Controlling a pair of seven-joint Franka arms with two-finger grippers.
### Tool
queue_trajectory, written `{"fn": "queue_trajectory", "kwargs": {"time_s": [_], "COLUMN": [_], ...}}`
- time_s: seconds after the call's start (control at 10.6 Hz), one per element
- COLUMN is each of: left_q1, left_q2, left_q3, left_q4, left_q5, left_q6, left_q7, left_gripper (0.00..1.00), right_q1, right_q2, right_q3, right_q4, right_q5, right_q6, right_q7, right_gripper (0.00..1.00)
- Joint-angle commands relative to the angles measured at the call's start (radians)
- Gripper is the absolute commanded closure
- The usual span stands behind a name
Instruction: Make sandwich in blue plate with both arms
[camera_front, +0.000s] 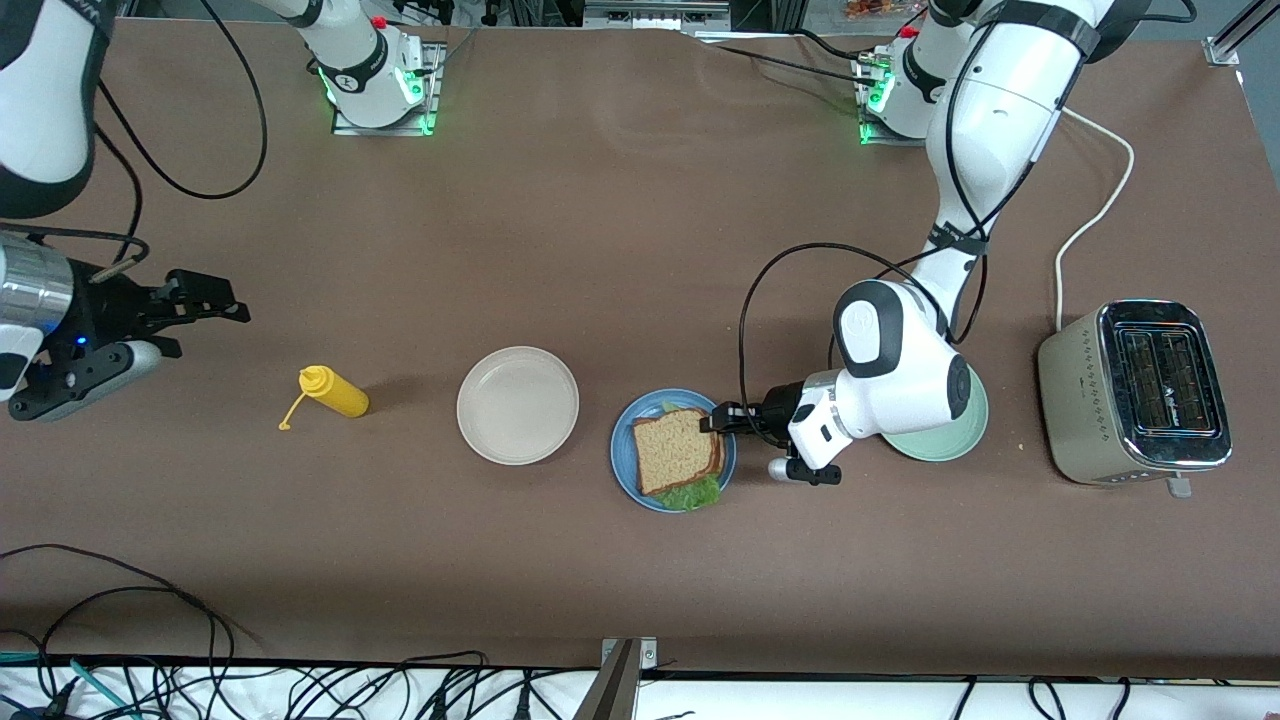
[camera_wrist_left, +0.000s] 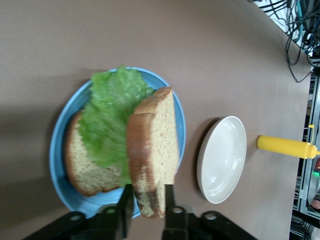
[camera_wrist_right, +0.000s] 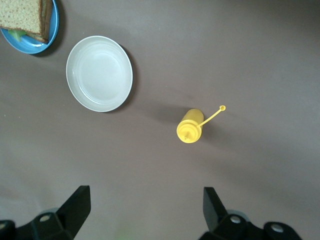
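The blue plate holds a bottom bread slice with a ruffled green lettuce leaf on it. My left gripper is shut on the edge of the top bread slice, which is tilted over the lettuce, as the left wrist view shows. The plate's rim and my left gripper show there too. My right gripper is open and empty, waiting over bare table at the right arm's end; its fingers show wide apart in the right wrist view.
A beige-white plate sits beside the blue plate, toward the right arm's end. A yellow squeeze bottle stands past it. A mint-green plate is partly under the left arm. A silver toaster stands at the left arm's end.
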Motion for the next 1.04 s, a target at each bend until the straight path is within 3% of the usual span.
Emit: {"fn": "queue_trajectory", "kwargs": {"time_s": [0.0,0.19,0.38,0.47,0.56,0.66,0.85,0.94], "left_q1": [0.015,0.015,0.020,0.029,0.038,0.048,0.075,0.083], "left_q2": [0.025,0.026,0.023,0.022,0.012,-0.029,-0.147,-0.214], "left_q3": [-0.003,-0.003,-0.003,-0.003,-0.001,0.000,0.011,0.020], "left_q4": [-0.007,-0.012,-0.026,-0.029,-0.038,-0.068,-0.171,-0.225], "left_q5": [-0.036,-0.036,-0.034,-0.034,-0.030,-0.022,0.024,0.138], "left_q6": [-0.002,-0.002,-0.003,-0.006,-0.011,-0.022,-0.060,-0.060], "left_q7": [0.045,0.075,0.075,0.075,0.072,0.066,0.066,0.066], "left_gripper": [0.00,0.00,0.00,0.00,0.00,0.00,0.00,0.00], "right_q1": [0.014,0.022,0.054,0.030,-0.028,-0.117,-0.359,-0.418], "right_q2": [-0.054,-0.056,-0.059,-0.060,-0.062,-0.086,-0.124,-0.150], "right_q3": [0.003,0.008,0.015,0.063,0.142,0.266,0.594,0.665], "right_q4": [-0.019,-0.017,-0.022,-0.022,-0.019,-0.022,-0.043,-0.086], "right_q5": [-0.033,-0.074,-0.182,-0.215,-0.267,-0.344,-0.447,-0.478], "right_q6": [-0.025,-0.056,-0.085,-0.088,-0.090,-0.082,-0.075,-0.035], "right_q7": [0.130,0.216,0.244,0.247,0.250,0.254,0.357,0.380], "right_gripper": [0.00,0.00,0.00,0.00,0.00,0.01,0.03,0.04]}}
